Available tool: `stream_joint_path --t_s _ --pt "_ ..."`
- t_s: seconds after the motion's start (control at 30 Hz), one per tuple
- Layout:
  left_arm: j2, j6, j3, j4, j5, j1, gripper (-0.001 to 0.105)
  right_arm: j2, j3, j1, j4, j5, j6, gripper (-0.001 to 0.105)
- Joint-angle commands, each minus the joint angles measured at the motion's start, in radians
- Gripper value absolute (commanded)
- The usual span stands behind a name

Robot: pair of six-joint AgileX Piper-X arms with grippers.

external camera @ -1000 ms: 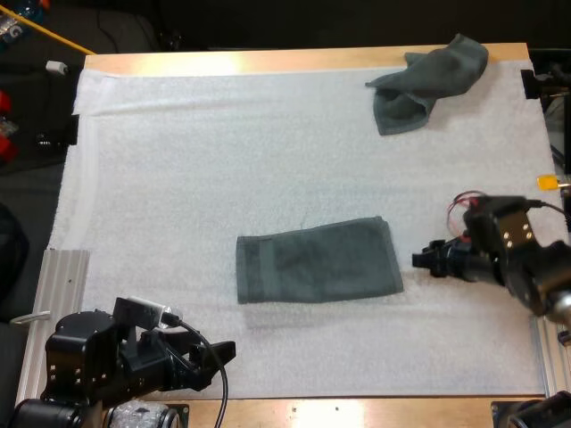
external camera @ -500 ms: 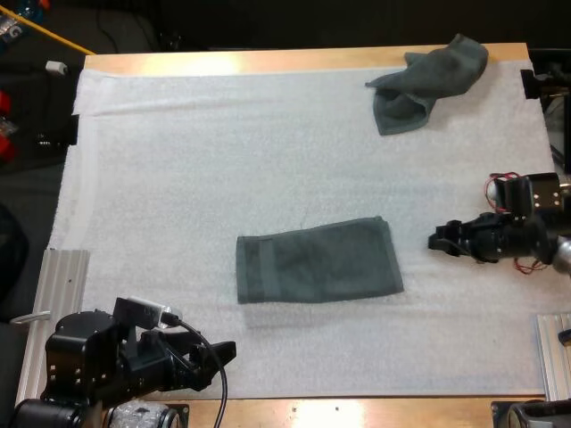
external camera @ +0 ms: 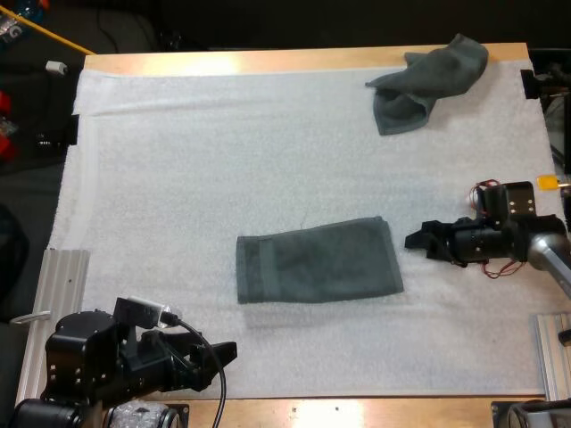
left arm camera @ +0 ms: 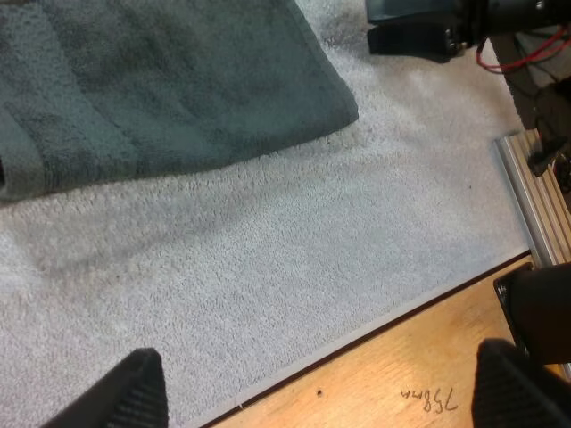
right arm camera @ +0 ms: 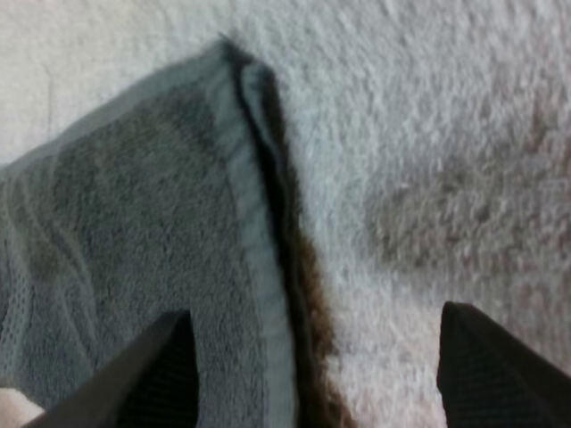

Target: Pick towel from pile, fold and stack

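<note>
Folded towel: the folded towel (external camera: 318,260) lies flat on the white mat (external camera: 178,178), slightly toward 6 o'clock from its centre. It forms a long rectangle.
Crumpled towel: the crumpled towel (external camera: 428,82) sits at the mat's 1 o'clock corner, well apart, awaiting its turn.
Right gripper: the right gripper (external camera: 417,240) is low, at 3 o'clock of the folded towel, just beside its short edge. Fingers are spread and grip nothing. The wrist view shows them straddling the doubled hem.
Purpose, judged: lined up to take that edge and carry it toward 9 o'clock for the next fold.
Left gripper: the left gripper (external camera: 221,357) is at 7 o'clock of the folded towel, over the mat's near border. Fingers are apart and empty, seemingly kept clear.
Risk: pinching only the upper layer.
</note>
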Motion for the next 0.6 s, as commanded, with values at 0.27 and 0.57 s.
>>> stream_joint_path --t_s 0.27,0.57 --pt "-0.003 -0.005 -0.006 0.005 0.014 0.0 0.068 0.084 0.0 0.106 -0.123 -0.018 0.068 0.057" --pt "-0.003 -0.005 -0.006 0.005 0.014 0.0 0.068 0.145 0.0 0.215 -0.189 -0.013 0.154 0.057"
